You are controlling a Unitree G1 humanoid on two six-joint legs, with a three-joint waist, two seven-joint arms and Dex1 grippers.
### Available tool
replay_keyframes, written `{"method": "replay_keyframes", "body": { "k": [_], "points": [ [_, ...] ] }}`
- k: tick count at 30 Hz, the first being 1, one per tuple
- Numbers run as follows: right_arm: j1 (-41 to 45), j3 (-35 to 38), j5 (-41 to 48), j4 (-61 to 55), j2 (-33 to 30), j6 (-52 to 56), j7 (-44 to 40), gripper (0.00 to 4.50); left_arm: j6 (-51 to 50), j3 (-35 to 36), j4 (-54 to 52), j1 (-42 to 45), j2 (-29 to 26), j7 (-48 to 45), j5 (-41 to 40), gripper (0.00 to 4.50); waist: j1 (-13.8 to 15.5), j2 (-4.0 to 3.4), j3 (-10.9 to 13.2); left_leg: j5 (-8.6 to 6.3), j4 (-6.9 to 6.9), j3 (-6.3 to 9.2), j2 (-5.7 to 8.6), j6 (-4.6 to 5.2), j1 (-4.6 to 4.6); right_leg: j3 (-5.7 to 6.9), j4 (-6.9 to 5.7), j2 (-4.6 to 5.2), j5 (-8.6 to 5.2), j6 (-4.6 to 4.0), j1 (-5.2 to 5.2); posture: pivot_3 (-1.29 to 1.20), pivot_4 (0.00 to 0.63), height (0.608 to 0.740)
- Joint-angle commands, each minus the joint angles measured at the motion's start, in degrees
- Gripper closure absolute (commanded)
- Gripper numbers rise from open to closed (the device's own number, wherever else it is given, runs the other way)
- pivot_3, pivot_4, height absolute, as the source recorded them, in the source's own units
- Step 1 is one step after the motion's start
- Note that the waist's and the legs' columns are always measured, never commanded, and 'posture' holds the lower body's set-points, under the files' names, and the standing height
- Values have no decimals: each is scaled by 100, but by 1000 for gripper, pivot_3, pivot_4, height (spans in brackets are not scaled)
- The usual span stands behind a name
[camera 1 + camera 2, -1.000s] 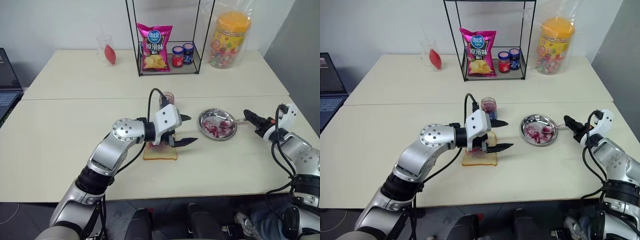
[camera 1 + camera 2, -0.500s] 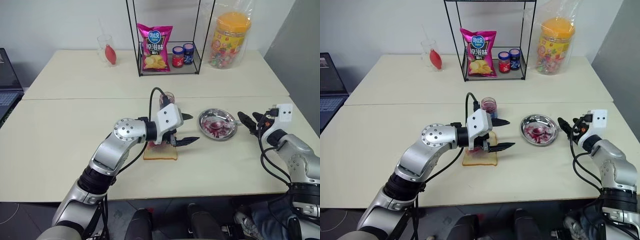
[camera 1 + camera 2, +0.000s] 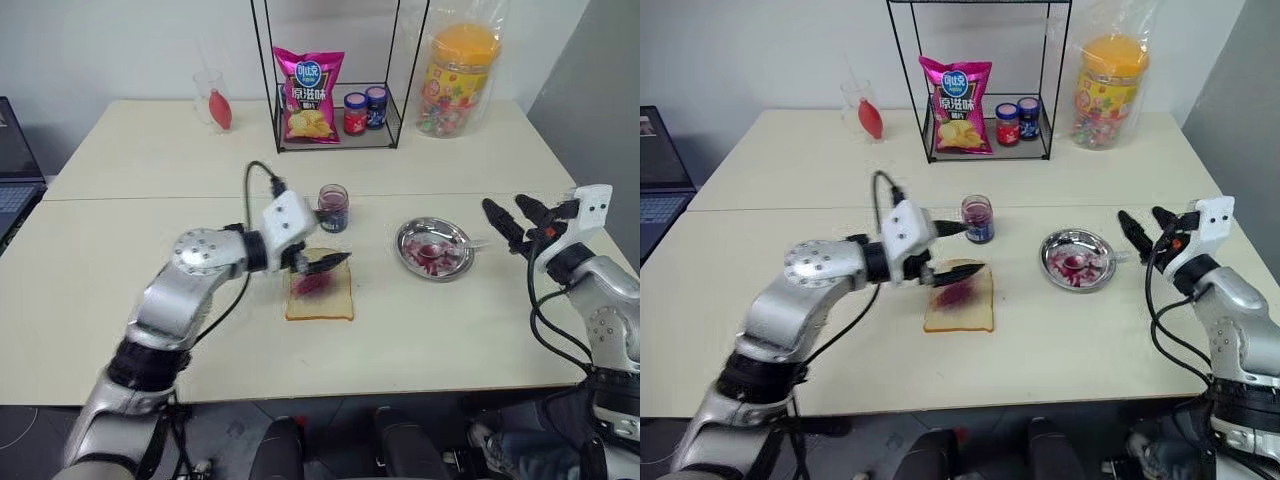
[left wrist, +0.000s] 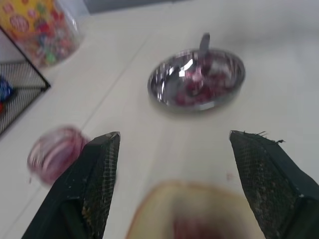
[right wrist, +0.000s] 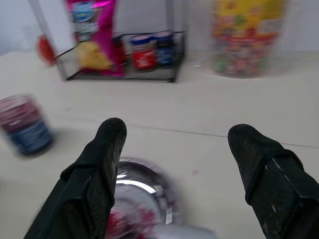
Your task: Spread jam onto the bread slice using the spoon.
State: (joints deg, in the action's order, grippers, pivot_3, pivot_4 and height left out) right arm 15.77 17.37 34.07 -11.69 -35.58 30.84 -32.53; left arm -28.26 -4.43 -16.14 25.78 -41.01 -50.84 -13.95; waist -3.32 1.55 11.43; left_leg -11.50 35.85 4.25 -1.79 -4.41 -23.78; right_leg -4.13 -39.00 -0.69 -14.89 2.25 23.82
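The bread slice (image 3: pixel 320 296) lies flat in the middle of the table with a purple-red smear of jam at its centre. Behind it stands the small glass jam jar (image 3: pixel 333 208) with a blue label. My left gripper (image 3: pixel 970 248) hovers open over the slice, holding nothing. The spoon (image 3: pixel 462 245) rests in the round metal dish (image 3: pixel 412 236), with its handle sticking out to the right. My right gripper (image 3: pixel 505 205) is raised to the right of the dish, open and empty, clear of the spoon's handle.
At the back, a black wire rack (image 3: pixel 338 143) holds a pink chip bag (image 3: pixel 309 92), a red jar and a blue jar. To its right is a big candy jar (image 3: pixel 458 78). At the back left is a glass (image 3: pixel 212 97). A laptop (image 3: pixel 14 180) sits at the left edge.
My left arm has swung left over the bread, uncovering the jar and more of the slice. My right gripper has drawn away from the spoon's handle, risen and rolled; the spoon stays in the dish.
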Motion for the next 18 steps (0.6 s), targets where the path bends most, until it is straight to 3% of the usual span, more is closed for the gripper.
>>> {"method": "replay_keyframes", "body": {
  "k": [1, 3, 7, 13, 18],
  "points": [
    [-455, -360, 39, -999, -552, -21, -845, 880, 135, 796, -270, -757, -659, -123, 89, 839, 1, 0, 0, 0, 0, 0, -1, 0, 2, 0, 0, 0, 0, 0, -2, 0, 150, 740],
    [-861, -644, -205, -1437, -1027, -289, -1483, 880, 105, 1303, -290, -1304, -953, -172, 34, 839, 9, -3, 1, 0, 2, 2, -1, 0, 4, 3, 0, 1, -1, -1, -5, 0, 150, 740],
    [-1153, -678, 136, -1623, -1576, -36, -2186, 880, 233, 1841, -343, -1917, -1179, -265, -112, 839, 26, 1, 2, -1, 2, 1, -1, 0, 5, 6, 3, 6, -7, -11, -5, 0, 150, 740],
    [-1158, -619, 51, -1336, -1839, -157, -2607, 880, 313, 2357, -372, -2437, -1335, -386, -223, 839, 101, 5, 0, -1, 17, -1, 7, -1, 18, 5, 7, 16, -19, -33, -27, 0, 150, 740],
    [-1290, -454, 28, -1217, -1941, -161, -2729, 880, 267, 2380, -486, -2456, -1205, -327, -444, 839, 115, 5, 0, -2, 14, -1, 7, -1, 18, 6, 7, 16, -20, -33, -26, 0, 150, 740]
  ]
}}
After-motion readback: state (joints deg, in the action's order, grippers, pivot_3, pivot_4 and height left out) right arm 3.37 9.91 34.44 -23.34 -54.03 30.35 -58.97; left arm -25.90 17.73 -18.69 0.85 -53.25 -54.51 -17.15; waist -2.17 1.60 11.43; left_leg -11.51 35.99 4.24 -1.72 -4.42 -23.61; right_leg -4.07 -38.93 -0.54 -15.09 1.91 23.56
